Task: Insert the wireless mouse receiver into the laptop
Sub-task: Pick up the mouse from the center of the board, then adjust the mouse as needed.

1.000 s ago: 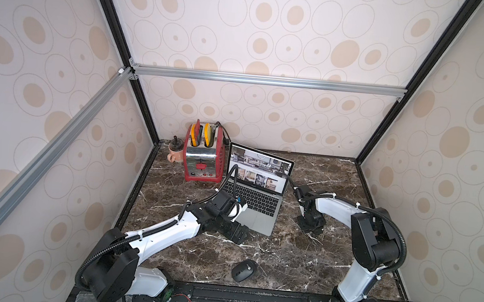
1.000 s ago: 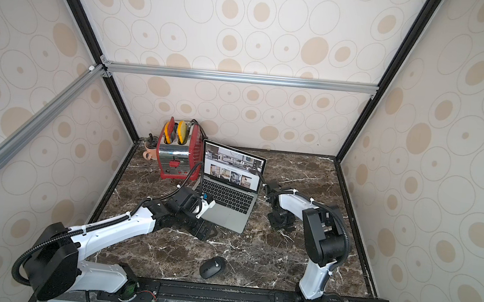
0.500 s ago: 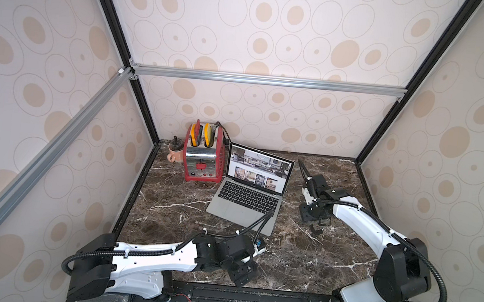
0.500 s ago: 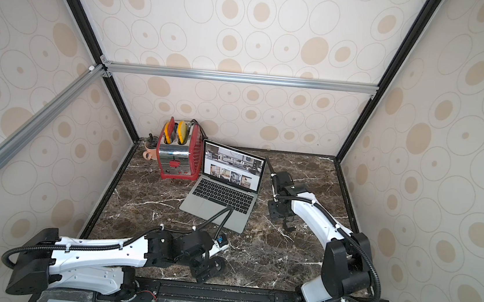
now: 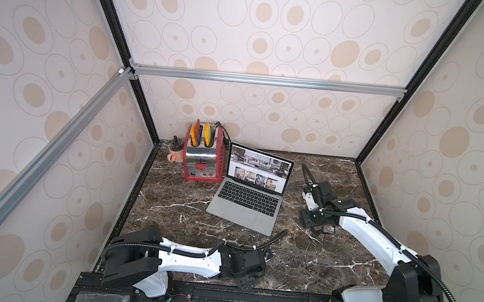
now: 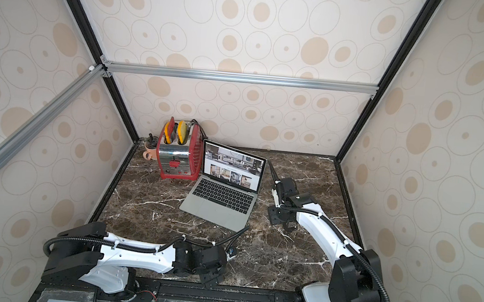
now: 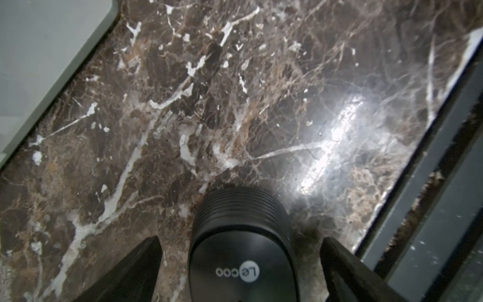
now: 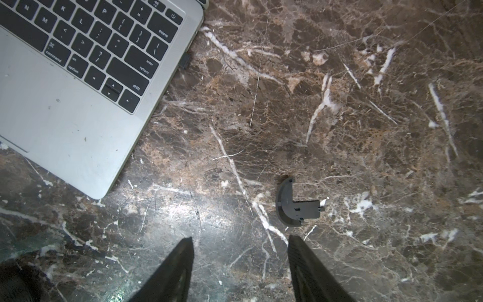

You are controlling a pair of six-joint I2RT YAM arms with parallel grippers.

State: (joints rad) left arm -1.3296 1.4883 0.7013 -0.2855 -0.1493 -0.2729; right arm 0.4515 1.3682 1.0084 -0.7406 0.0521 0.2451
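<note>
The silver-grey laptop [image 5: 248, 199] [image 6: 221, 199] stands open mid-table, its screen lit. In the right wrist view a small black stub, the wireless mouse receiver [image 8: 185, 60], sits against the laptop's [image 8: 65, 104] right side edge and looks plugged in. My right gripper [image 8: 240, 240] [image 5: 316, 228] hangs open over bare marble to the right of the laptop, holding nothing. My left gripper [image 7: 240, 238] [image 5: 248, 281] is at the table's front edge. It is open and straddles a black mouse [image 7: 243, 251], with a gap on each side. The mouse is hidden under the gripper in both top views.
A dark grey half-round plastic cover [image 8: 295, 206] lies on the marble just ahead of my right fingers. A red toaster [image 5: 202, 157] and a pink mug [image 5: 175, 153] stand at the back left. A black rail [image 7: 431, 209] borders the table beside the mouse.
My left arm has swung from the laptop's front corner down to the front edge, over the mouse. My right gripper has risen from near the table top and its jaws have widened.
</note>
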